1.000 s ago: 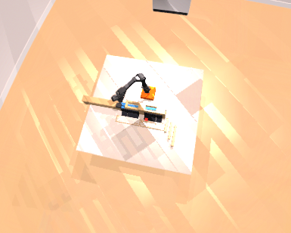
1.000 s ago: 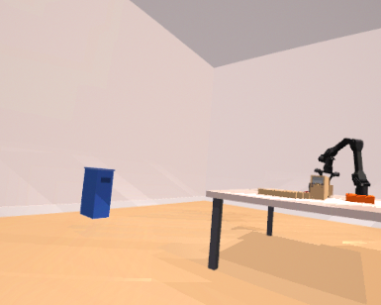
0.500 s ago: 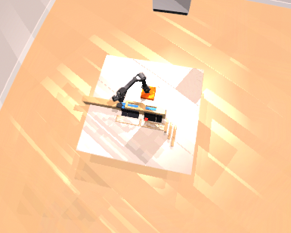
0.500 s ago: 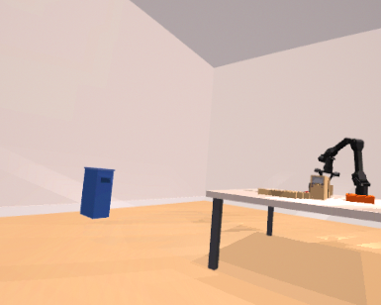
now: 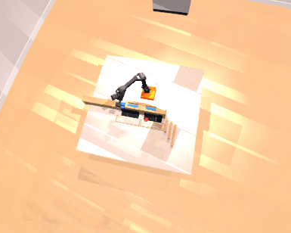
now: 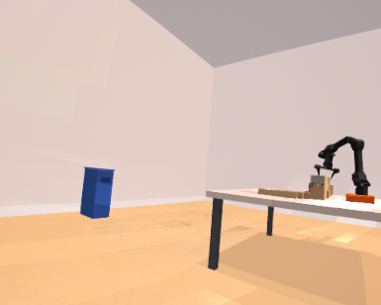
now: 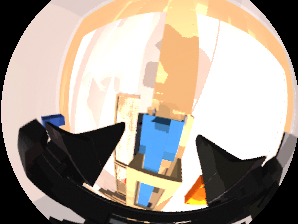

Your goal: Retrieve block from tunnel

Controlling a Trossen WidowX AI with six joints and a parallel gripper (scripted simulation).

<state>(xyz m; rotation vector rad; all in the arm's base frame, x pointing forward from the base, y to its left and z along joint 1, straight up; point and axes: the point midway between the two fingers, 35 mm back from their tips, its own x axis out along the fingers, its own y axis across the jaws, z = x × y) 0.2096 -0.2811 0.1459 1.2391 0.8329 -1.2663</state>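
"What are we pulling on?"

"The blue boxy piece (image 5: 122,104) (image 7: 161,136) at the end of the pale wooden tunnel (image 5: 160,110) (image 6: 320,191) (image 7: 172,170); I take it for the cage's handle. The black gripper (image 5: 118,100) (image 6: 326,175) (image 7: 161,131) is wide open around it from above, gripping nothing."

"How should it handle?"

"Stiff and light, I'd guess, with smooth faces that might slip. Take it low across its two long sides, square to the slide, then draw it straight out; a skewed pull could jam it. The block is probably rigid too, best pinched across opposite faces."

"And where is the block?"

"The task puts it inside the tunnel, near the middle of the tabletop (image 5: 103,132) (image 6: 264,198). A small red piece (image 5: 146,119) shows on the side away from the arm's base. It may be the block, but I can't confirm that."

"Anything else hard to read?"

"The tunnel's inside is mostly hidden, and the wrist view doesn't settle whether the fingers touch the blue piece. From the side, the handle is lost among small shapes."
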